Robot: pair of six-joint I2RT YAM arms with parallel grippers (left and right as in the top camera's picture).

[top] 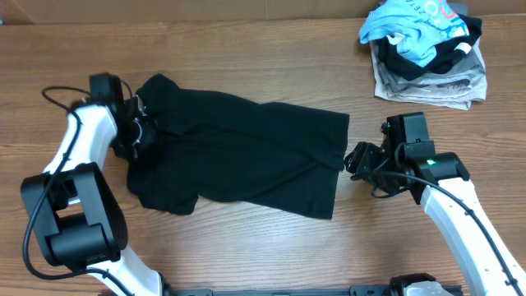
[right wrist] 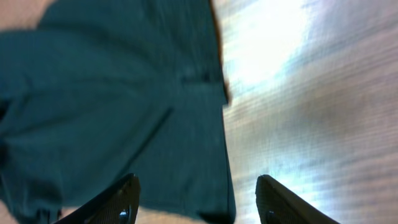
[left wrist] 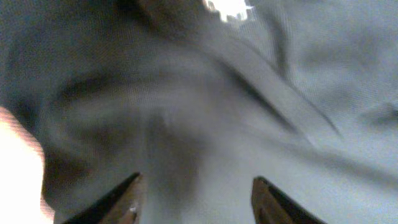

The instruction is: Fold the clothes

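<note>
clothes, place: the clothes (top: 246, 156) lie spread on the table (top: 246, 263), from centre to left of the overhead frame, well apart from the pile of other clothes (top: 423, 53) at upper right.
long axis: left to right across the frame, with the right end slightly lower.
pointing (judged): the straight edge at right reads as the hem. The wider, rumpled left end reads as the shoulders. A white mark (left wrist: 230, 7) shows at the top of the left wrist view.
left gripper (top: 138, 125): at the garment's left end, fingers parted over black cloth, nothing visibly pinched.
right gripper (top: 355, 158): just beside the right edge, jaws apart and empty, cloth at left and bare wood at right.
step (judged): taking hold of both ends for a first fold.
doing it well: pinch the edge cleanly at each end. Lift both together and keep the cloth taut. Fold along the long axis so the edges meet.
</note>
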